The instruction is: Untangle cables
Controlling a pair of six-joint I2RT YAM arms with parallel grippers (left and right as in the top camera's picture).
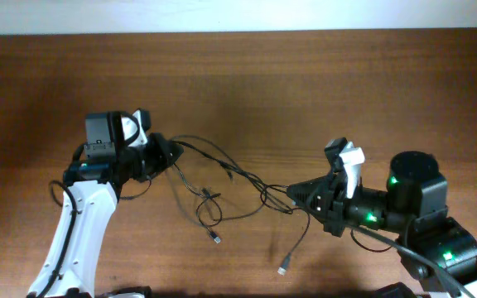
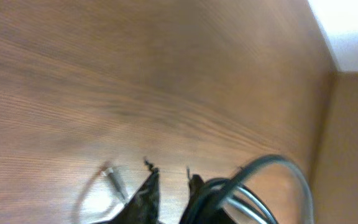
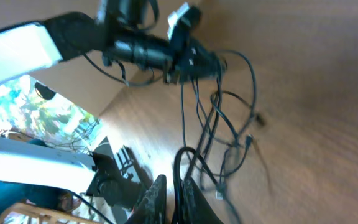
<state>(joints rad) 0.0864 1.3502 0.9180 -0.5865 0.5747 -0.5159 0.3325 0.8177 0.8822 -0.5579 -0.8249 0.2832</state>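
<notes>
Centrally, cables (image 1: 209,195) strung from left gripper (image 1: 171,157) to right gripper (image 1: 292,195), with slack loops and plug ends (image 1: 282,268) on the table (image 1: 321,83). Right jaws closed on a strand; left jaws barely parted, grip unclear. Likely risks: cinching the small tangle by pulling apart with both ends taut; losing the left end through loose jaws; snagging a plug in a loop. Smooth brown wood grain, probably slippery; pale wall (image 1: 222,12) beyond the far edge.

Two arms (image 1: 77,223) (image 1: 412,199), two end effectors (image 1: 172,153) (image 1: 291,193), one table (image 1: 305,74), cables (image 1: 209,195) too tangled to count
</notes>
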